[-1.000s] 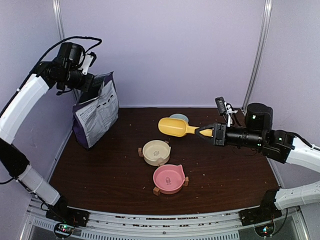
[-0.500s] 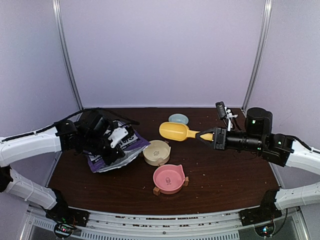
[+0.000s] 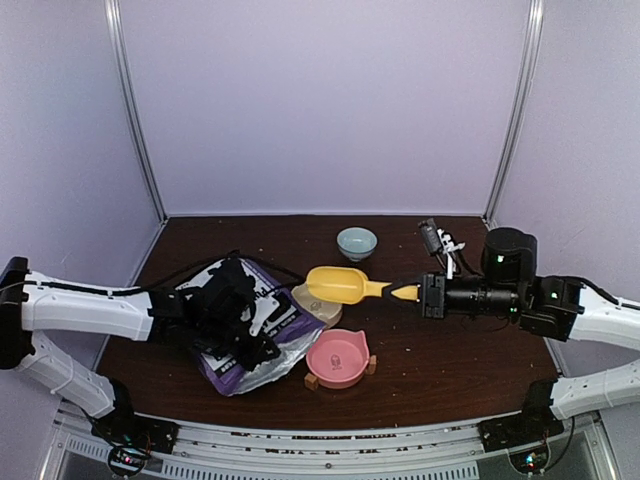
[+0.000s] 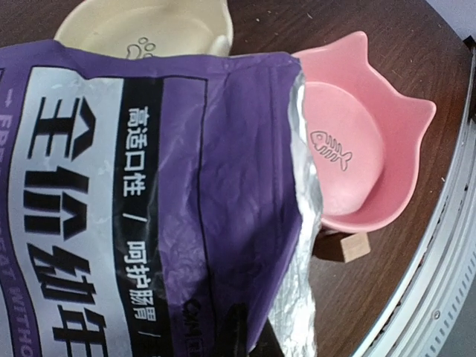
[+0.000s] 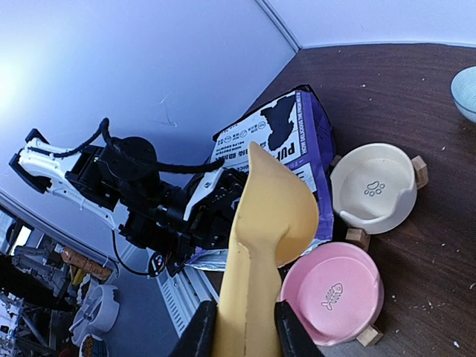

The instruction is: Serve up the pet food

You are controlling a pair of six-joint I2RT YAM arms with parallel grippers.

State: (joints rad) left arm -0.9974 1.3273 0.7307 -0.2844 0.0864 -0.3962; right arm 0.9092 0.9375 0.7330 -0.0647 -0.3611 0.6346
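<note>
No pet food shows; both bowls and the scoop are bare inside. My left gripper (image 3: 238, 318) is shut on the purple-and-white bag (image 3: 262, 322), which is tipped low over the table. The bag's (image 4: 149, 208) foil-lined mouth (image 4: 301, 223) faces the pink bowl (image 4: 349, 149) and hides my fingers. My right gripper (image 3: 420, 293) is shut on the handle of the yellow scoop (image 3: 335, 284), held level above the cream bowl (image 3: 322, 303). In the right wrist view the jaws (image 5: 242, 338) clamp the scoop (image 5: 271, 208) handle, its cup empty.
A pink bowl (image 3: 338, 357) on small wooden blocks sits near the front. A pale blue bowl (image 3: 357, 242) stands at the back. The cream bowl (image 5: 375, 190) and pink bowl (image 5: 335, 294) lie side by side beside the bag (image 5: 286, 137). Light crumbs dot the brown table (image 3: 450, 350).
The left arm swung the bag from upright at the back left down to a low tilt beside the bowls. The right gripper carried the scoop slightly left and lower.
</note>
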